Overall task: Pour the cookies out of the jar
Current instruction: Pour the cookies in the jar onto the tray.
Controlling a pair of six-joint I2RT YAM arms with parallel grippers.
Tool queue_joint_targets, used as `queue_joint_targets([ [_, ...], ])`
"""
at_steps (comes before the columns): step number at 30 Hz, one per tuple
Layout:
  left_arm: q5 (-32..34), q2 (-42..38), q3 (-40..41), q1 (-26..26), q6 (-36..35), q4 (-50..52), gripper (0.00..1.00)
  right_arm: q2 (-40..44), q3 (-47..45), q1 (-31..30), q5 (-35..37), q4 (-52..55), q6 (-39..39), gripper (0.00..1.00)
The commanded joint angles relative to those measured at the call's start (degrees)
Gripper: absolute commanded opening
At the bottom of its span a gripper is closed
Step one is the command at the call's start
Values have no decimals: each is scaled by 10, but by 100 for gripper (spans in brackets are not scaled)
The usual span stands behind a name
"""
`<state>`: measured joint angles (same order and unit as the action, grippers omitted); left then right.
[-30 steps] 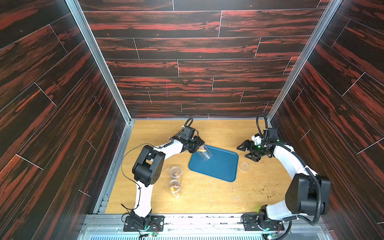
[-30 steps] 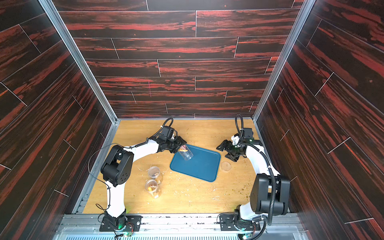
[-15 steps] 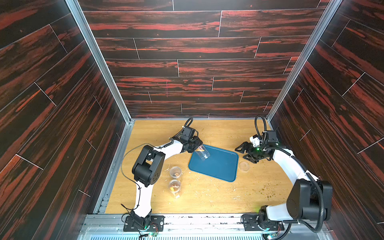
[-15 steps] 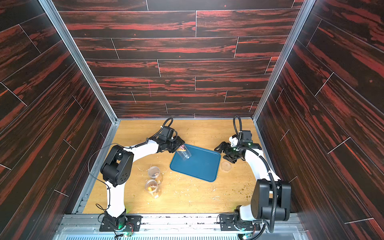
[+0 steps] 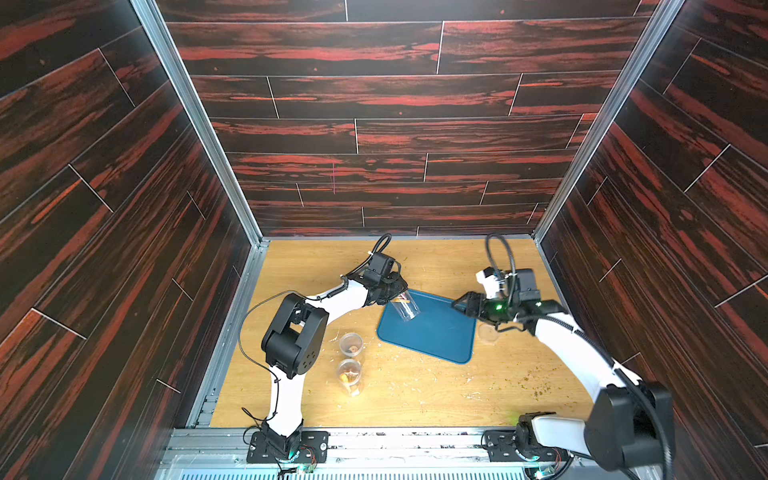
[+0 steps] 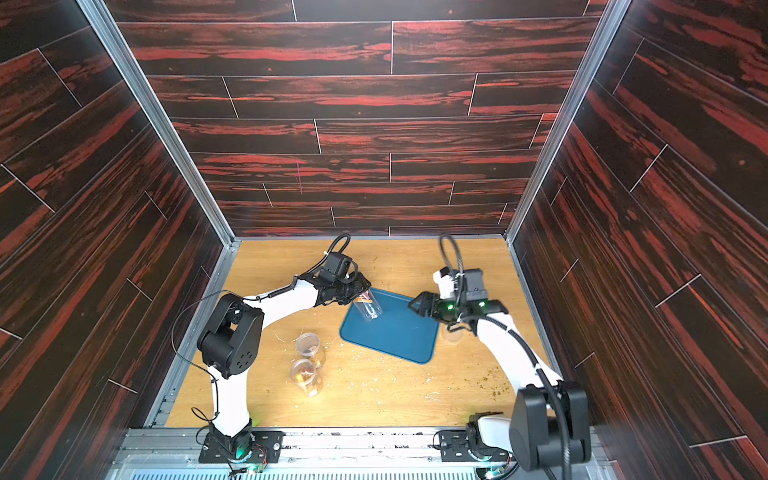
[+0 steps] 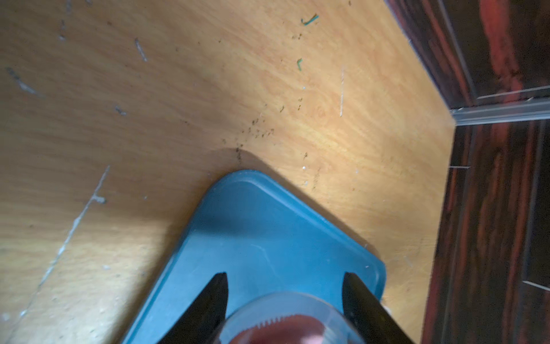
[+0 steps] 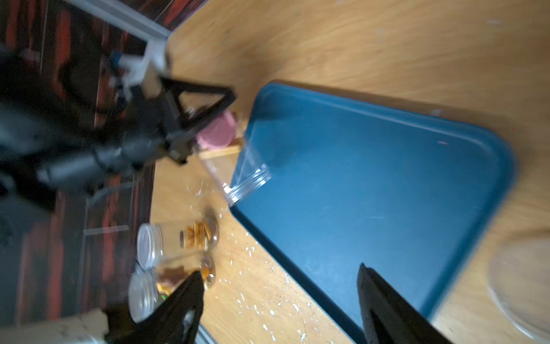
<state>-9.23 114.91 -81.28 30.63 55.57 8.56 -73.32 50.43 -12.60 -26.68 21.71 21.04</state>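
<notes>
Top views first, then wrists: clear jar tipped over the blue tray

Both top views show the left fingers (image 5: 394, 288) clamped on the jar (image 5: 406, 308), a clear plastic cylinder tilted mouth-down over the far-left corner of the tray (image 5: 432, 338). The cookies (image 5: 401, 298) sit bunched at its raised base, pink and yellow. The right fingers (image 5: 466, 301) hover spread apart over the tray's right edge, holding nothing. A clear lid (image 5: 487, 332) lies on the counter (image 5: 415, 395) just beside them. Two more jars (image 5: 351, 345) stand near the tray's left side.

Left wrist view: the jar (image 7: 282, 302) fills the gap between both fingers (image 7: 212, 303), with a pink ridged-edge cookie (image 7: 282, 327) inside and the tray (image 7: 253, 226) below.

Right wrist view: a pink disc (image 8: 216, 131) and a yellow slab (image 8: 221, 152) lie against the base of the jar (image 8: 248, 171), and its mouth hangs above the tray (image 8: 372, 178).
</notes>
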Motion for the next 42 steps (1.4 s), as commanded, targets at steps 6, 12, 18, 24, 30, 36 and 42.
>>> queue_joint_targets([
  [6, 35, -28, -31, 14, -43, 19, 55, 23, -20, -24, -1, -44, -28, 84],
  [12, 71, -33, -25, 23, -65, -8, 55, 42, -37, -30, 6, -56, -27, 84],
  [18, 100, -22, -39, 32, -90, -22, 55, 55, -46, -30, 3, -49, -31, 84],
  [24, 123, -7, -68, 41, -124, -16, 55, 74, -58, -30, 6, -53, -40, 84],
  [30, 134, 7, -79, 53, -160, -24, 56, 84, -67, -30, 7, -65, -54, 84],
  [36, 144, 23, -81, 58, -181, -29, 57, 94, -68, -30, 5, -55, -66, 84],
  [42, 157, 29, -84, 66, -220, -40, 58, 104, -75, -31, 0, -52, -67, 84],
])
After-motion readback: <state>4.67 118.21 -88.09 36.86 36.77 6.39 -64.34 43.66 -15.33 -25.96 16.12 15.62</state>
